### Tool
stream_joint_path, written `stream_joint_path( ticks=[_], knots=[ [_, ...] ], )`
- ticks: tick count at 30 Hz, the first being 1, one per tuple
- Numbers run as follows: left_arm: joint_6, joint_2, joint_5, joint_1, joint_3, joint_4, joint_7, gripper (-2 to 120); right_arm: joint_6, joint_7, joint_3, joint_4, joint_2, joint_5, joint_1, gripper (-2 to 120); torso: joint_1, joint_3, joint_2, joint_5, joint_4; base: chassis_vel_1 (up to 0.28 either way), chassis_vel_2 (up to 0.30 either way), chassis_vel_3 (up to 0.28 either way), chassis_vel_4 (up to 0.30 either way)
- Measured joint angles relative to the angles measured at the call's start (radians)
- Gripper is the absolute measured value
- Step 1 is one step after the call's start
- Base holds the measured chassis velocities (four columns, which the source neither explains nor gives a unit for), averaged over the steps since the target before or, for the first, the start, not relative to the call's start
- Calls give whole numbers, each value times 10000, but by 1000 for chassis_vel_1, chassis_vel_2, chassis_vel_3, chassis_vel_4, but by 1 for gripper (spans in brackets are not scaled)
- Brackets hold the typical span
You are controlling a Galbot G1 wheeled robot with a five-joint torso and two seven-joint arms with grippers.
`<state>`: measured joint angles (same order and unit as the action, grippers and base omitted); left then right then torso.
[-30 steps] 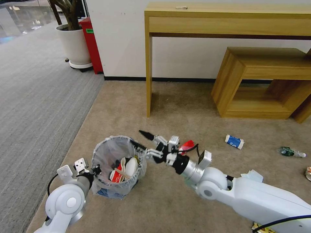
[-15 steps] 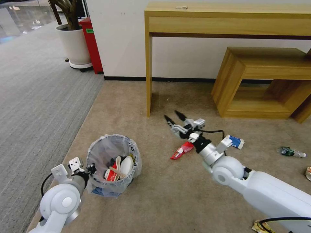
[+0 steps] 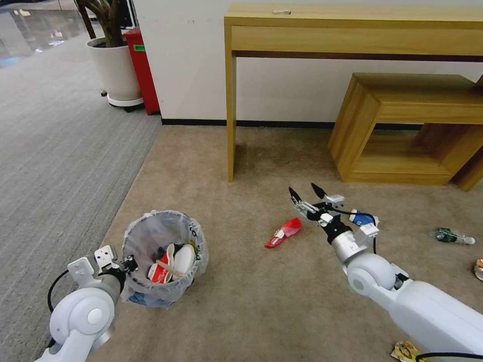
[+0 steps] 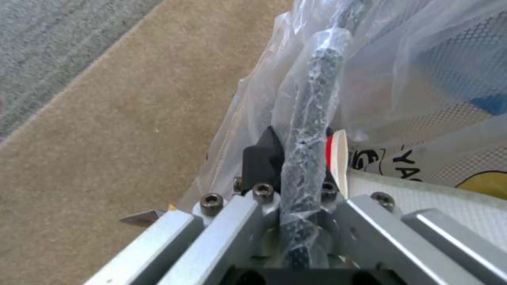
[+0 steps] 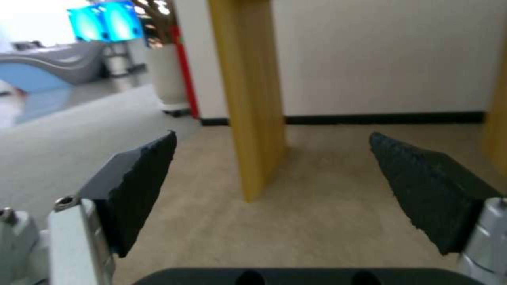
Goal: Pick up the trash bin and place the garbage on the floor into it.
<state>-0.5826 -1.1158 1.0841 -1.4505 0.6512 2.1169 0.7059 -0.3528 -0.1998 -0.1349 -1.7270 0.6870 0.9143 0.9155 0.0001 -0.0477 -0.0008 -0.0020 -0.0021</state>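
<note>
Right gripper [image 3: 307,192] swung right past the red crushed wrapper [image 3: 283,233], fingers wide, empty | left gripper [image 3: 130,263] pinches trash bin [image 3: 160,259] rim (bag-wrapped) | bin: white slippers [image 3: 182,256], red cup

The bin [image 3: 162,256] is lined with a clear bag and stands upright on the beige floor [image 3: 251,301]. A slipper [image 3: 183,257] and red cup [image 3: 157,273] are seen inside. A red wrapper [image 3: 283,232] lies flat nearby.
</note>
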Motion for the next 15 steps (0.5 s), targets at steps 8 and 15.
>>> stream_joint_path(
  ticks=[8,15],
  knots=[
    [28,52,-62,-116,50,-6,-6,0,30,-444,616,485,111,-572,680,99,0,0,0,-1,0,0,0,0,0],
    [41,55,-54,-50,-73,-32,-10,0,-227,-602,1893,607,279,-1520,1942,100,0,0,0,1,-1,0,0,0,0]
  ],
)
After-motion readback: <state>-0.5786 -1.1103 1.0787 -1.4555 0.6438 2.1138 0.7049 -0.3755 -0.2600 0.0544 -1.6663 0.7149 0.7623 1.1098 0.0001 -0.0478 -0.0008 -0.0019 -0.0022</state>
